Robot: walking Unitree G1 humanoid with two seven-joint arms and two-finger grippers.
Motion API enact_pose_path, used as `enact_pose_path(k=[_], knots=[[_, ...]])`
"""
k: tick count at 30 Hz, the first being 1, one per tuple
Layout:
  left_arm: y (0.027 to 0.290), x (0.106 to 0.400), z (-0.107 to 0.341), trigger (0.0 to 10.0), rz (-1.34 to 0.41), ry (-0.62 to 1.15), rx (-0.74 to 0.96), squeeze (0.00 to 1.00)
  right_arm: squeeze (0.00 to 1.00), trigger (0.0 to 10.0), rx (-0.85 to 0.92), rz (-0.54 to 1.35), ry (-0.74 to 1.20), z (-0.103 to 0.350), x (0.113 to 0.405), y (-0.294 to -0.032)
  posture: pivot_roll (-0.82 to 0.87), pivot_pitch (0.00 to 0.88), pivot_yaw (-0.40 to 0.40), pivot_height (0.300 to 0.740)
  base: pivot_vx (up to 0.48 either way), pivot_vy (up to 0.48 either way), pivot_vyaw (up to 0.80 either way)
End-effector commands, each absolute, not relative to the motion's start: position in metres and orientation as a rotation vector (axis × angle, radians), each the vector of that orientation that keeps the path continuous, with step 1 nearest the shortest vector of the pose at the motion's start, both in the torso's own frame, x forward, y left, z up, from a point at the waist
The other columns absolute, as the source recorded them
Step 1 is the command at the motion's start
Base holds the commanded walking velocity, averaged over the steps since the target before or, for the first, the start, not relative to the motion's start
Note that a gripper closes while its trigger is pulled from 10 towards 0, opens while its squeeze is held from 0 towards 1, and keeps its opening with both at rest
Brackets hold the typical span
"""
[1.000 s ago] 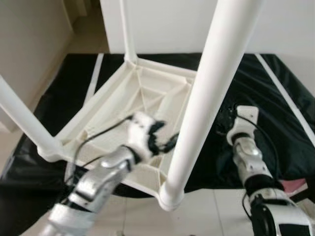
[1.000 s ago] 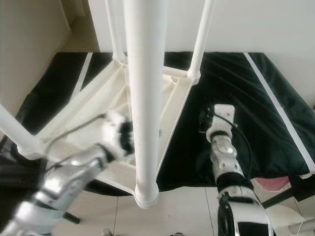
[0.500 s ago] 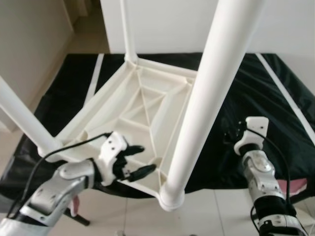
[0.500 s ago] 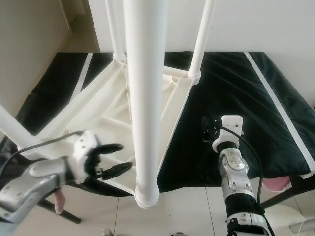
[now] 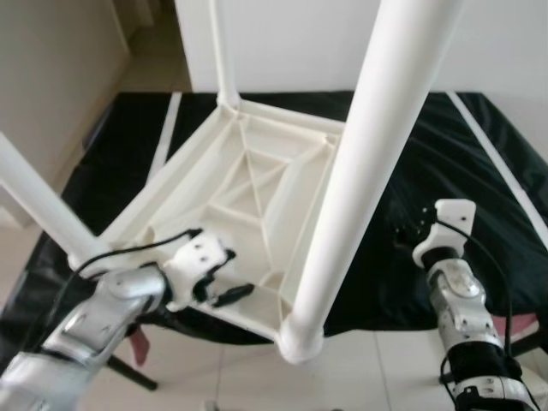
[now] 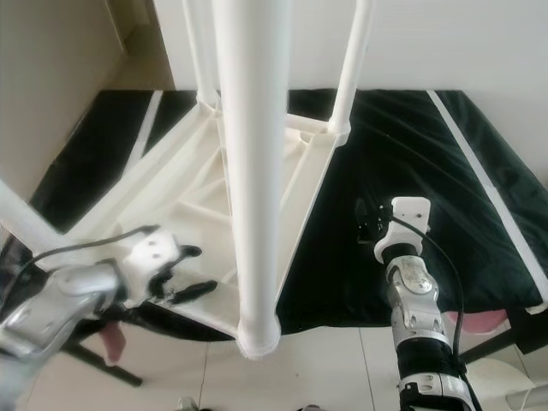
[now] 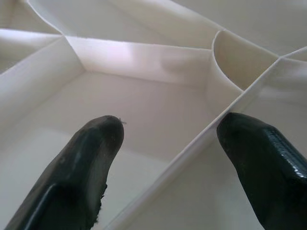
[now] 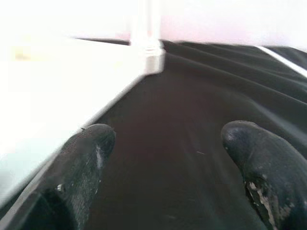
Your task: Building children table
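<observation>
White children's table [image 5: 257, 197] lies inverted on black mat [image 5: 479, 171], legs upward. Left gripper [image 7: 168, 143], fingers spread wide, straddles a rib at the near edge. Right gripper [image 8: 163, 143], wide, hovers over mat beside the table's right edge.

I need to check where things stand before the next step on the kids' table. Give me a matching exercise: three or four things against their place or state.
Things:
1. left tool
2. right tool
3. upturned white table
4. nearest table leg

Places or states:
A. lies top-down on the black mat
B. open, over the ribbed underside near the front edge
C. stands up from the front corner socket
D. open, above the mat beside the table's right edge

Pairs: 1-B, 2-D, 3-A, 4-C
</observation>
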State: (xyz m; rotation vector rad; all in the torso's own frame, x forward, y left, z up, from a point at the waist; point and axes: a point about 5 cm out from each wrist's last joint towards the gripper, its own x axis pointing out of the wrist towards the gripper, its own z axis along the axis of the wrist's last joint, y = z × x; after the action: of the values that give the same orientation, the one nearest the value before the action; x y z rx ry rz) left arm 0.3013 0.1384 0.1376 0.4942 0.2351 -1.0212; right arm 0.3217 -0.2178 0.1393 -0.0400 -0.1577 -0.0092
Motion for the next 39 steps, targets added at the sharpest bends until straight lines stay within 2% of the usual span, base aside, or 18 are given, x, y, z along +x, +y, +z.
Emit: enact_pose_path(k=[1, 9, 13, 16, 18, 22, 24, 27, 29, 39], knots=[[0.159, 0.317, 0.122, 10.0, -0.683, 0.293, 0.517, 0.0, 0.0, 10.0, -0.023, -0.007, -0.139, 0.135, 0.317, -0.221, -0.02, 0.101, -0.002, 0.74, 0.0, 0.0, 0.0], [0.14, 0.336, 0.119, 10.0, -0.586, 0.288, 0.452, 0.0, 0.0, 10.0, -0.002, -0.002, -0.15, 0.137, 0.314, -0.224, -0.04, 0.103, 0.015, 0.74, 0.0, 0.0, 0.0], [0.095, 0.352, 0.124, 10.0, -0.562, 0.234, 0.38, 0.0, 0.0, 10.0, 0.018, 0.027, -0.189, 0.144, 0.305, -0.231, -0.06, 0.102, 0.029, 0.74, 0.0, 0.0, 0.0], [0.085, 0.356, 0.127, 10.0, -0.564, 0.214, 0.374, 0.0, 0.0, 10.0, -0.021, 0.095, -0.186, 0.146, 0.298, -0.232, -0.07, 0.101, 0.035, 0.74, 0.0, 0.0, 0.0], [0.068, 0.357, 0.136, 10.0, -0.616, 0.181, 0.281, 0.0, 0.0, 10.0, -0.096, 0.205, -0.149, 0.146, 0.288, -0.236, -0.09, 0.1, 0.046, 0.74, 0.0, 0.0, 0.0], [0.064, 0.358, 0.14, 10.0, -0.641, 0.169, 0.246, 0.0, 0.0, 10.0, -0.124, 0.238, -0.127, 0.145, 0.283, -0.24, -0.09, 0.099, 0.051, 0.74, 0.0, 0.0, 0.0], [0.06, 0.353, 0.156, 10.0, -0.763, 0.087, 0.137, 0.0, 0.0, 10.0, -0.16, 0.3, -0.077, 0.146, 0.272, -0.252, -0.1, 0.096, 0.057, 0.74, 0.0, 0.0, 0.0], [0.06, 0.351, 0.161, 10.0, -0.807, 0.061, 0.108, 0.0, 0.0, 10.0, -0.179, 0.316, -0.065, 0.147, 0.269, -0.256, -0.1, 0.094, 0.059, 0.74, 0.0, 0.0, 0.0], [0.064, 0.342, 0.169, 10.0, -0.907, 0.005, 0.109, 0.0, 0.0, 10.0, -0.2, 0.386, -0.021, 0.149, 0.259, -0.263, -0.1, 0.09, 0.059, 0.74, 0.0, 0.0, 0.0], [0.083, 0.321, 0.186, 10.0, -1.046, -0.086, 0.076, 0.0, 0.0, 10.0, -0.233, 0.623, 0.087, 0.153, 0.238, -0.255, -0.1, 0.079, 0.058, 0.74, 0.0, 0.0, 0.0]])
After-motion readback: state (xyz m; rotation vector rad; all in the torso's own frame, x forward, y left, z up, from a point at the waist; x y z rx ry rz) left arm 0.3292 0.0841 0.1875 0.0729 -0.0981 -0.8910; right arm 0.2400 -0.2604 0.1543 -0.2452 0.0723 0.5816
